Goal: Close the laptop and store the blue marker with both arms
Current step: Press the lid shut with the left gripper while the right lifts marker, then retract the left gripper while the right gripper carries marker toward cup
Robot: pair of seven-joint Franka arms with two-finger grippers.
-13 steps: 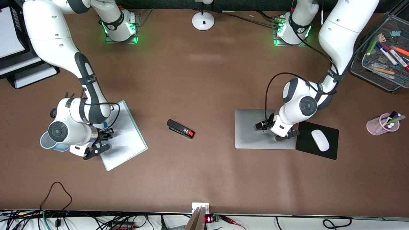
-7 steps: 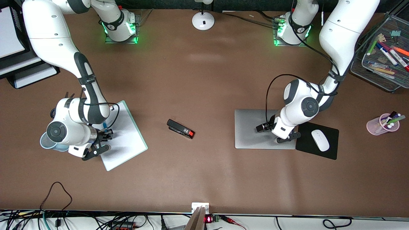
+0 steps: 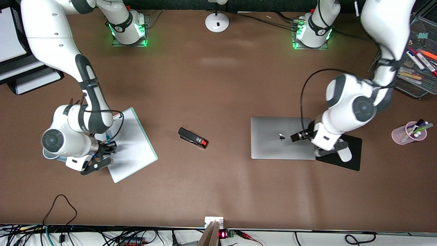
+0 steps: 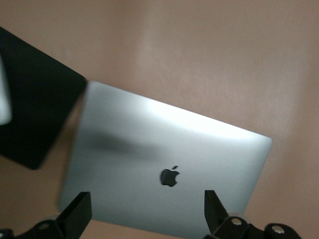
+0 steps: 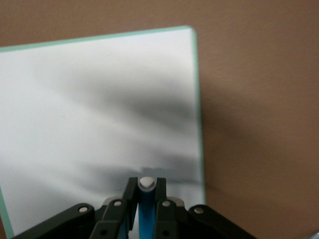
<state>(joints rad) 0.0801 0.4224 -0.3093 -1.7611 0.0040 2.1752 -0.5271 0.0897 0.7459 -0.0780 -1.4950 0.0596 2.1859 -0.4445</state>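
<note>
The laptop (image 3: 273,143) lies closed, its silver lid and dark apple logo facing up; it also shows in the left wrist view (image 4: 164,164). My left gripper (image 3: 329,148) hangs open and empty over the laptop's edge and the mouse pad, its fingertips (image 4: 77,214) wide apart. My right gripper (image 3: 104,155) is shut on the blue marker (image 5: 146,209), whose pale end pokes out between the fingers. It holds the marker over the edge of a white pad (image 3: 133,147). A sliver of the marker (image 3: 107,135) shows in the front view.
A pale blue cup (image 3: 47,154) sits mostly hidden under the right arm. A black stapler (image 3: 193,137) lies mid-table. A white mouse (image 3: 345,156) sits on a black mouse pad (image 3: 355,164). A pink pen cup (image 3: 408,134) and a mesh tray (image 3: 414,83) stand at the left arm's end.
The left gripper has lifted off the laptop lid and swung toward the left arm's end, uncovering the logo. The right gripper has drifted slightly toward the right arm's end with the marker.
</note>
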